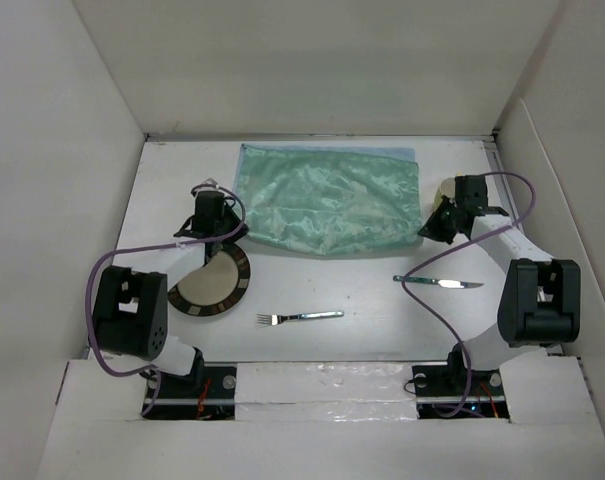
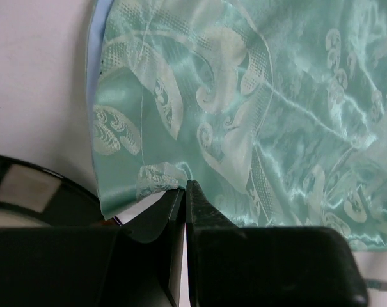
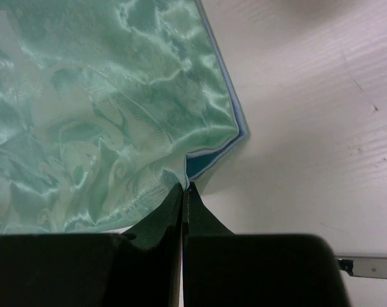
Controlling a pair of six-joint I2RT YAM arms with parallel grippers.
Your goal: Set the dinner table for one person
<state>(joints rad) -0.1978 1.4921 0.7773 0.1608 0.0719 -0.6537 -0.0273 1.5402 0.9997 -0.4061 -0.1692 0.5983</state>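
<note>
A pale green patterned cloth mat (image 1: 327, 198) lies rumpled at the back middle of the white dinner table (image 1: 372, 345). My left gripper (image 1: 240, 231) is shut on the mat's near left edge (image 2: 156, 176), its jaws pressed together (image 2: 185, 187). My right gripper (image 1: 429, 229) is shut on the mat's near right corner (image 3: 180, 169), where the blue underside (image 3: 203, 163) shows; its jaws meet (image 3: 183, 187). A round cream plate with a dark rim (image 1: 212, 285) sits front left. A fork (image 1: 300, 317) lies front centre and a knife (image 1: 437, 282) to its right.
White walls enclose the table on the left, back and right. The plate's dark rim (image 2: 55, 185) lies just left of my left fingers. The knife's blade (image 3: 371, 267) shows at the lower right of the right wrist view. Purple cables loop beside both arms.
</note>
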